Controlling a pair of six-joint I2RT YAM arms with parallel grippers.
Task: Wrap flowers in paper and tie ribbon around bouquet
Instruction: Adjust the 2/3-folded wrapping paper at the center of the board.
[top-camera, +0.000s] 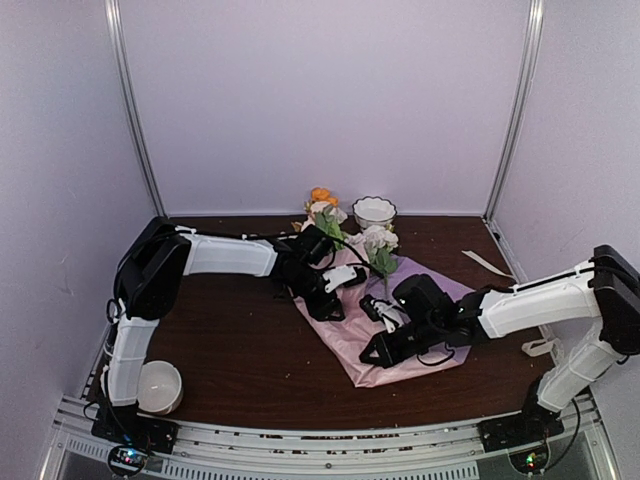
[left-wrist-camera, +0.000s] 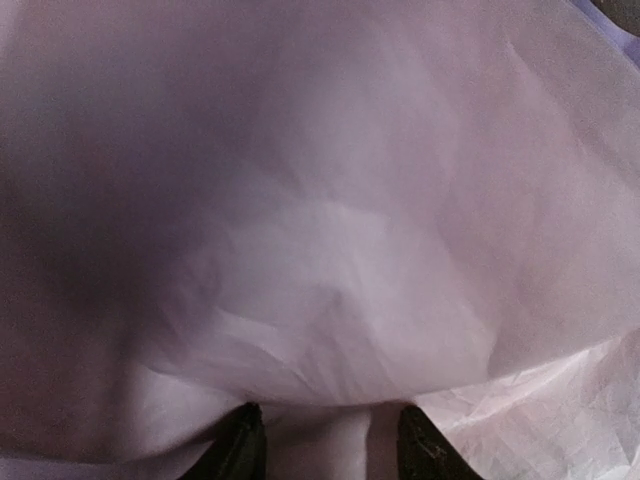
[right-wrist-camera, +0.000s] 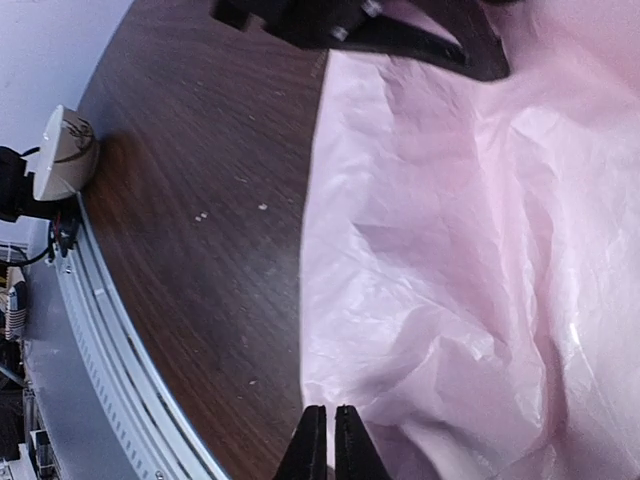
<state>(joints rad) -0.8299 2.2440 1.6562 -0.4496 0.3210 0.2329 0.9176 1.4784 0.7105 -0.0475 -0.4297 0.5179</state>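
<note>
dark table (top-camera: 240, 350), lilac walls (top-camera: 320, 100): paper (top-camera: 345, 338) unwrapped, flowers (top-camera: 378, 242) at its far edge

brown wood under pale lilac panels and two metal posts (top-camera: 138, 120). right of centre, crinkly pink-lilac sheet flat on the wood, one corner toward the near edge. white blooms and green leaves at the sheet's far side, an orange bloom farther back, thin stalks pointing onto the paper; not yet rolled up in it.

left gripper (left-wrist-camera: 335, 445): reaches in from the left, sits at the paper's far left edge, fingers (left-wrist-camera: 240, 450) spread apart, only paper between and ahead of them, a soft hump of it filling the wrist view. whether touching the sheet, cannot tell.

right gripper (right-wrist-camera: 328, 440): stretches in from the right, low over the paper's near left edge, tips pressed together. whether any fold sits pinched between them, cannot tell.

ribbon (top-camera: 486, 263): lies as a cream strip on bare wood at the far right, well apart from the paper.

white bowl (top-camera: 374, 211) just behind the flowers; second white bowl (top-camera: 160, 387) at the near left, beside the left arm's base.
</note>
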